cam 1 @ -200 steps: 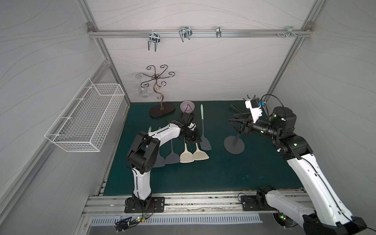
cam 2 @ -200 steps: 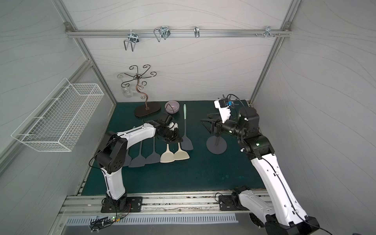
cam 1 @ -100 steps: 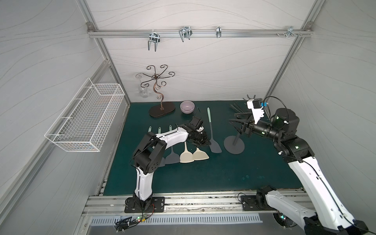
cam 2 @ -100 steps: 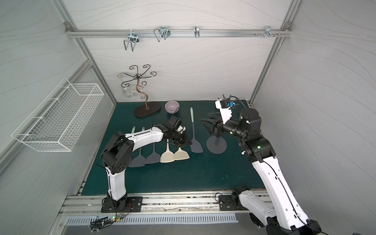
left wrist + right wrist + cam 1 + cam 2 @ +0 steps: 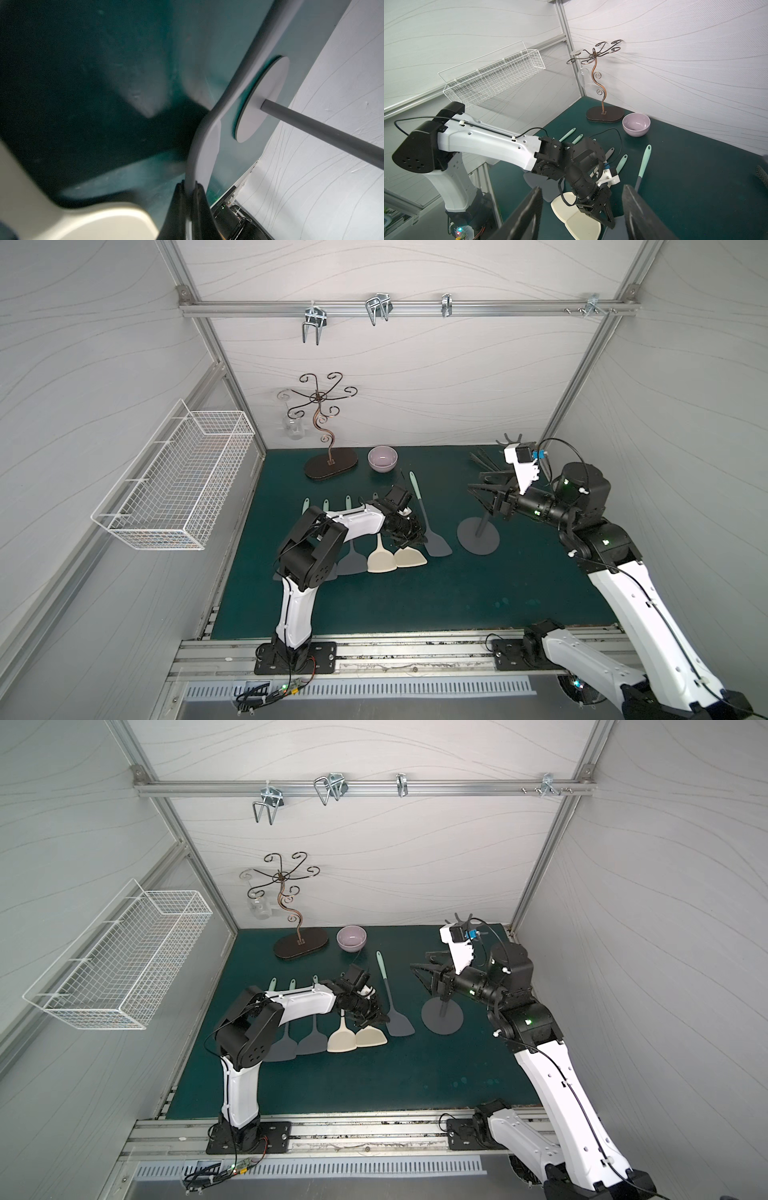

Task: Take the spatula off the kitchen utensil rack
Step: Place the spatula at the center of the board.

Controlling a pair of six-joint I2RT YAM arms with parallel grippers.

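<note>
Because the spatula [image 5: 439, 548] is off the kitchen utensil rack [image 5: 473, 541] and down mid-desk beside its round base, only letting go is left. The left gripper [image 5: 419, 537] pinches it tight; the right gripper [image 5: 581, 187] is wide open, empty.

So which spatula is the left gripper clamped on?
The dark grey spatula with the long mint handle, nearest the round base of the dark grey rack; the left gripper is shut on its blade edge.
</note>
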